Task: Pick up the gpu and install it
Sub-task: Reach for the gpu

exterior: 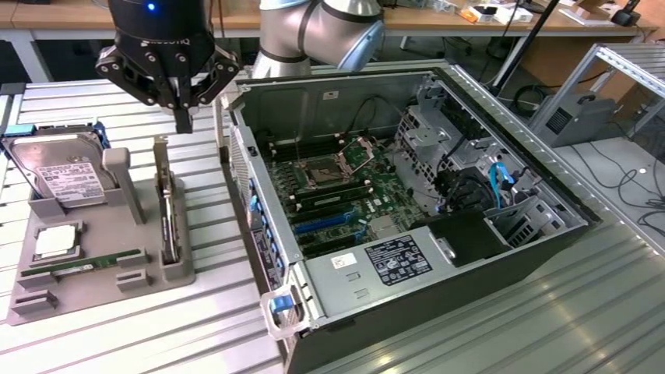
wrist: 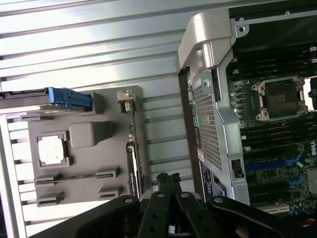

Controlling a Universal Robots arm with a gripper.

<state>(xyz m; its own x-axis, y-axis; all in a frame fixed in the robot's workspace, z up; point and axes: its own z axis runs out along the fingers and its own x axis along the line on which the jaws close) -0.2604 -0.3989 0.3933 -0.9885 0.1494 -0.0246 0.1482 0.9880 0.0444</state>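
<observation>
1. So, gripper [exterior: 184, 123] jaws are pressed together with nothing between them, hanging above the far end of the gpu [exterior: 165, 206], clear of it.
2. gpu stands on its long edge in a slot of the grey holder tray [exterior: 104, 300], just beside the open PC case [exterior: 311, 315], on the exterior view's left.
3. Same tray carries a hard drive [exterior: 62, 175], a CPU chip [exterior: 54, 243] and a RAM stick [exterior: 89, 265].
4. Wrist view: card seen edge-on, and the closed tips sit offset toward the case side of it.
5. Exterior view takes in the whole motherboard [exterior: 343, 187]; wrist view catches the CPU socket [wrist: 280, 96] up close.
</observation>
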